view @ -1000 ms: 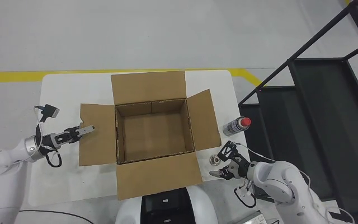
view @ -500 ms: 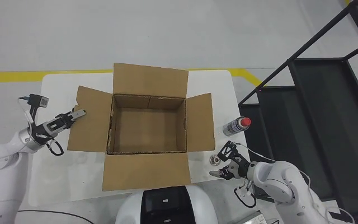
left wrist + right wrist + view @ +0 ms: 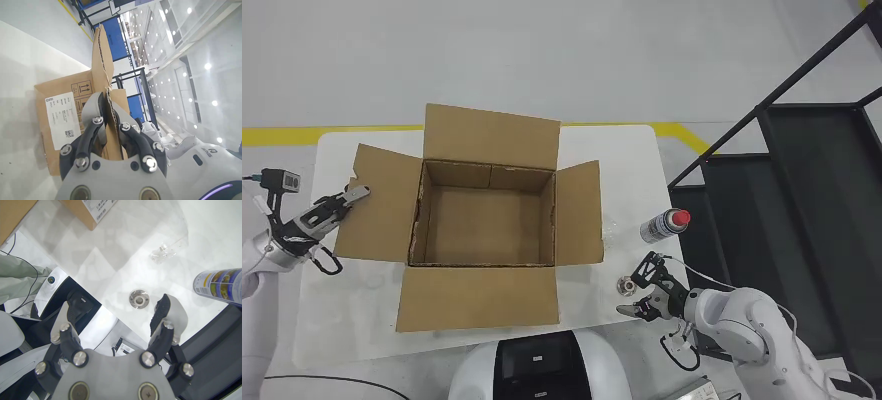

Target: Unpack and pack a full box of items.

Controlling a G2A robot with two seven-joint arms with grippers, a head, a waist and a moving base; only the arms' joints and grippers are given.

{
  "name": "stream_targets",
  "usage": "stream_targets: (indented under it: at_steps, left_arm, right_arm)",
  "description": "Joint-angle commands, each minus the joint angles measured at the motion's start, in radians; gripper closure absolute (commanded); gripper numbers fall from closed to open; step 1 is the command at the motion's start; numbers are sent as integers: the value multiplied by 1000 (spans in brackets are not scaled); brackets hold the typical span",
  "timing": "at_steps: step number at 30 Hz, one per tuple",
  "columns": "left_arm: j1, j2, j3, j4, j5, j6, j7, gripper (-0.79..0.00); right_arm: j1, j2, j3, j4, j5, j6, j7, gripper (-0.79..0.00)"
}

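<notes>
The open cardboard box (image 3: 482, 225) sits centre-left on the white table (image 3: 632, 160). At the frame's left edge, the left gripper (image 3: 352, 193) is clamped on the outer edge of the box's left flap (image 3: 377, 205). At lower right, the right gripper (image 3: 640, 293) hangs spread wide just beside a small metal flange (image 3: 624, 287), with a spray can (image 3: 662, 226) above it.
</notes>
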State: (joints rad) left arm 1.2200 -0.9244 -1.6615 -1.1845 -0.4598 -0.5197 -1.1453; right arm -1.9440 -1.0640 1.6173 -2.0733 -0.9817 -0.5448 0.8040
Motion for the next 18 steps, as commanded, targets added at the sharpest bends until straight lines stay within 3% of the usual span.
stream_targets:
  at_steps: [1,9,18]
  left_arm:
    - [2,3,3,4,16,14,-17,-785]
    - [49,15,-48,-19,54,-1,30,-785]
    - [246,17,-224,-201,-142,-89,139,-785]
  right_arm:
    - [0,0,0,0,0,0,0,-785]
    - [0,0,0,0,0,0,0,-785]
    - [0,0,0,0,0,0,0,-785]
